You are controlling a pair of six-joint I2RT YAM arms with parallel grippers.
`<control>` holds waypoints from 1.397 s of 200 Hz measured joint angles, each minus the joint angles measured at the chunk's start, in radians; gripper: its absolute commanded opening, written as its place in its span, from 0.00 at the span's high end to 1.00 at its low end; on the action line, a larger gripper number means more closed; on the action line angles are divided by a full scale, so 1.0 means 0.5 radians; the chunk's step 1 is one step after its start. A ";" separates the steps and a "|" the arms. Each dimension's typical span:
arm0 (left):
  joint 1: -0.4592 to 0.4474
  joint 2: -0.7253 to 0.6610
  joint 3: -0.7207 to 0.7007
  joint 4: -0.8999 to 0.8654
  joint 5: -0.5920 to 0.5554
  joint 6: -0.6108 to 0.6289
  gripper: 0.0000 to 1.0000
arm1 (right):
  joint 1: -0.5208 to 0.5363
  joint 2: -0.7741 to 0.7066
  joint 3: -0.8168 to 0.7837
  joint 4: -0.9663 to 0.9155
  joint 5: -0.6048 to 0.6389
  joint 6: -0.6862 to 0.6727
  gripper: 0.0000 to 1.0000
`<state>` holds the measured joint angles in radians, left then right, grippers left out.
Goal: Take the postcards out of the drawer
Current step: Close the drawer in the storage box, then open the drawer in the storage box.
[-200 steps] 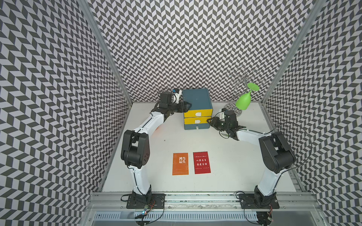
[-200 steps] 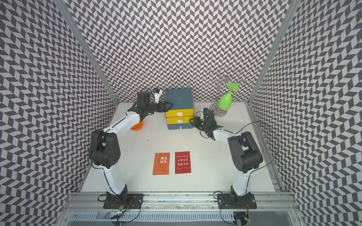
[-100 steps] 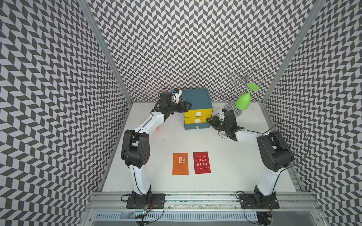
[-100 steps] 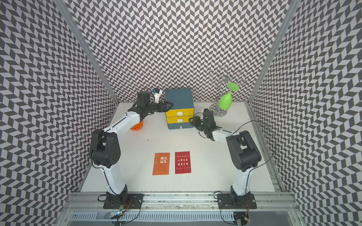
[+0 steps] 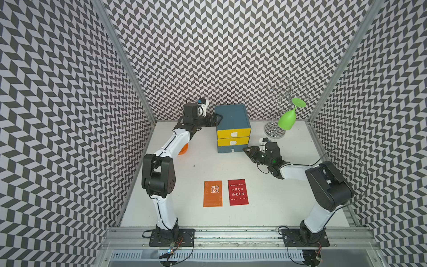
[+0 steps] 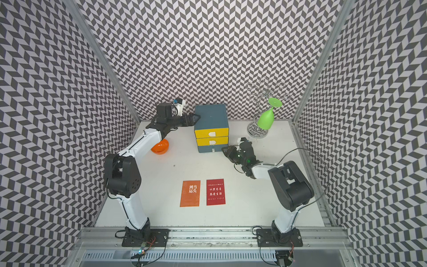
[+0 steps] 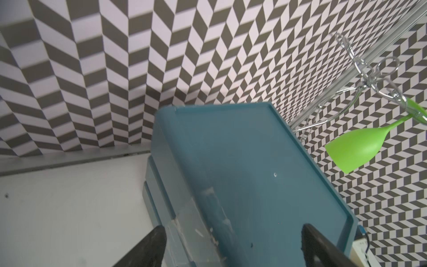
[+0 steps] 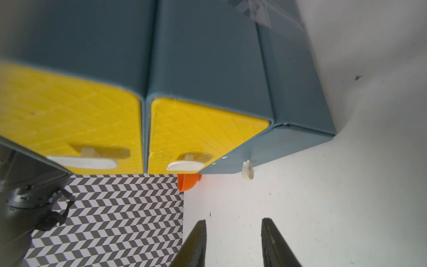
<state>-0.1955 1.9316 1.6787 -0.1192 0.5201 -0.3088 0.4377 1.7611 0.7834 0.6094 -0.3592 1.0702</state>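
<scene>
Since a second ago my left gripper (image 7: 232,228) has spread its jaws a little wider, rising and backing off a little, and my right gripper has turned and shifted toward the front. The left jaws now stand wide apart astride the rear corner of the teal cabinet (image 5: 232,115), one finger off its side wall and one over its top; I cannot tell whether either pad touches. My right gripper (image 8: 233,220) hangs low just beside the cabinet's front corner, jaws part open with only bare table (image 5: 277,208) between them, holding nothing. Ahead of it the upper yellow drawer (image 5: 233,133), the lower yellow drawer (image 5: 233,141) and the blue bottom drawer (image 5: 231,149) all sit shut. Well apart from the cabinet, the orange postcard (image 5: 212,193) and a red postcard (image 5: 238,192) lie flat side by side on the table, not touching. I see no third card; if one is left, it is behind a shut front, and I cannot say which. My read is that another pull comes next. To do it well I would first clamp the left jaws back on the cabinet so it cannot slide. Then I would raise the right wrist level with a white half-round pull (image 8: 184,165), straddle it squarely, close, and draw straight out along the drawer's line.
</scene>
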 measured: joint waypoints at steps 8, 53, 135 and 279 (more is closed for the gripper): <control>0.021 0.036 0.056 0.040 0.005 0.000 0.07 | 0.032 0.024 -0.019 0.079 0.009 0.044 0.60; 0.100 0.381 0.411 0.102 0.113 -0.014 0.07 | 0.159 0.229 -0.032 0.360 0.095 0.230 0.59; 0.094 0.535 0.415 0.195 0.320 -0.140 0.09 | 0.191 0.590 0.013 0.775 0.158 0.526 0.60; 0.048 0.534 0.323 0.314 0.364 -0.202 0.10 | 0.194 0.887 0.263 0.945 0.203 0.691 0.81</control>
<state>-0.1715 2.1986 1.8400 0.0380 0.7021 -0.4099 0.5346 2.2047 0.9150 1.0817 -0.2577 1.4158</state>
